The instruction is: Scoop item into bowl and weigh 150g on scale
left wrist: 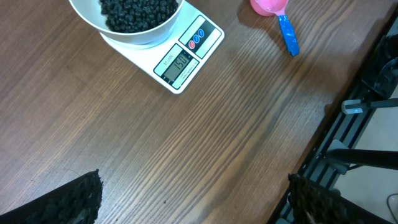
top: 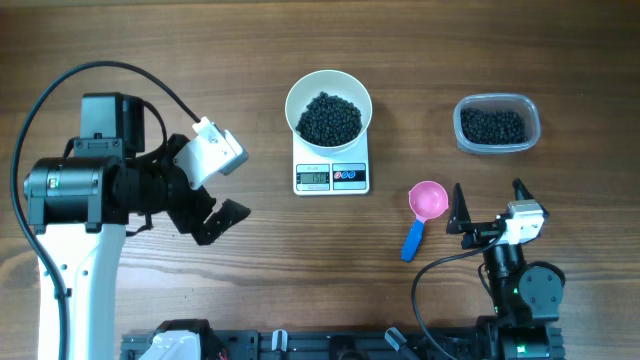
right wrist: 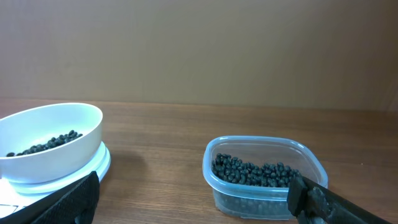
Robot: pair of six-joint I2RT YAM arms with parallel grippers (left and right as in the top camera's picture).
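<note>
Seemingly we are done — the bowl (top: 296,100) holding the item (top: 329,118) sits on the scale (top: 331,176), whose display (left wrist: 180,62) appears to read the target. Our left gripper (top: 240,182) and right gripper (top: 487,195) flank the scale, fingers spread and empty — the scoop (top: 427,201) lies just right of it.

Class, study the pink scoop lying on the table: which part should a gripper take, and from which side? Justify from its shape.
Grip the blue handle of the scoop, coming straight down with the jaws across its narrow width. It lies flat, straight and slim, while the other end is round and wide. The open right gripper is nearest.
</note>
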